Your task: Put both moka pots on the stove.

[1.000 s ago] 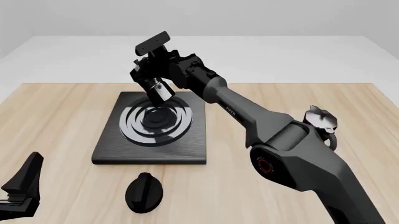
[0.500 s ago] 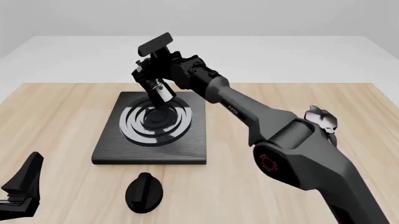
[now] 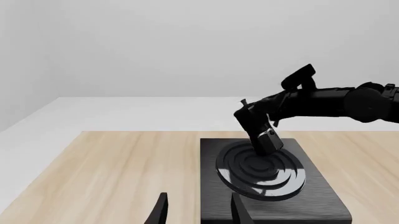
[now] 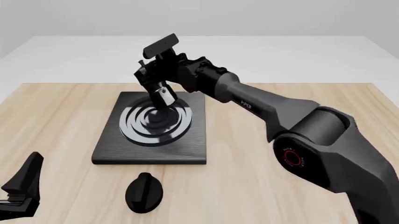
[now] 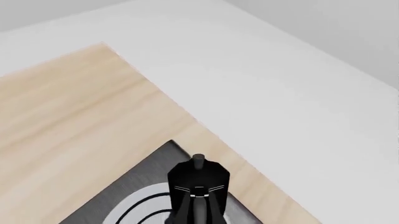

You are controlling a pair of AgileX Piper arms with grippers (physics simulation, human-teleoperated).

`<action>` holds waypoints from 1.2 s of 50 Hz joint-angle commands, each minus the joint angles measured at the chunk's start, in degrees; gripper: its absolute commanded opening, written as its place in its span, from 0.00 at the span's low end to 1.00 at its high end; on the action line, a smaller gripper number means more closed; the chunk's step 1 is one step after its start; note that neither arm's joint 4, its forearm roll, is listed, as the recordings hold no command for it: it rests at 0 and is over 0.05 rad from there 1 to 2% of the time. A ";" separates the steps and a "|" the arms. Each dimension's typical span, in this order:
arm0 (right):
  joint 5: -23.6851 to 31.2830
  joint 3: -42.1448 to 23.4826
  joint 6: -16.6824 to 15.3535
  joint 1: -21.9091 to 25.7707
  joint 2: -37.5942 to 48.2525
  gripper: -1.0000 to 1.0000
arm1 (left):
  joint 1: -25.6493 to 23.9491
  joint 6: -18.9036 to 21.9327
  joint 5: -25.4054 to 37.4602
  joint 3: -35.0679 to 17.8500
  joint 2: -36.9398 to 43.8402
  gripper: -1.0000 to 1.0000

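Note:
A black moka pot (image 4: 164, 99) hangs tilted over the ring burner of the dark-grey stove (image 4: 106, 149), with my right gripper (image 4: 158, 89) shut on it. From the left wrist view the moka pot (image 3: 268, 141) sits low over the burner's middle on the stove (image 3: 321, 189); I cannot tell whether it touches. In the right wrist view the moka pot (image 5: 198, 179) shows with its knob up, above the stove's corner (image 5: 159, 163). My left gripper (image 4: 22, 184) rests open at the near left, fingers (image 3: 160, 212) apart with nothing between them.
An oval black knob (image 4: 144, 191) lies on the wooden table (image 4: 56, 121) just in front of the stove. My right arm (image 4: 311, 135) stretches from the near right across to the stove, covering much of the table's right side.
My right arm has swung its elbow to the right and now covers the moka pot that stood at the right. The gripped pot has shifted slightly right over the burner. The left gripper is still.

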 commanded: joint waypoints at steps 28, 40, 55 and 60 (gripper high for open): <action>-9.48 23.80 3.11 -0.68 -14.12 0.00 | 0.01 0.01 0.00 0.00 0.00 1.00; -10.77 27.35 3.01 -0.48 -15.77 0.00 | 0.00 0.00 0.00 0.00 -0.01 1.00; -12.16 31.85 4.01 -0.42 -18.58 0.00 | -0.01 0.00 0.00 0.00 0.00 1.00; -12.69 33.04 4.29 -0.57 -19.33 0.00 | 0.00 -0.01 0.00 0.00 0.00 1.00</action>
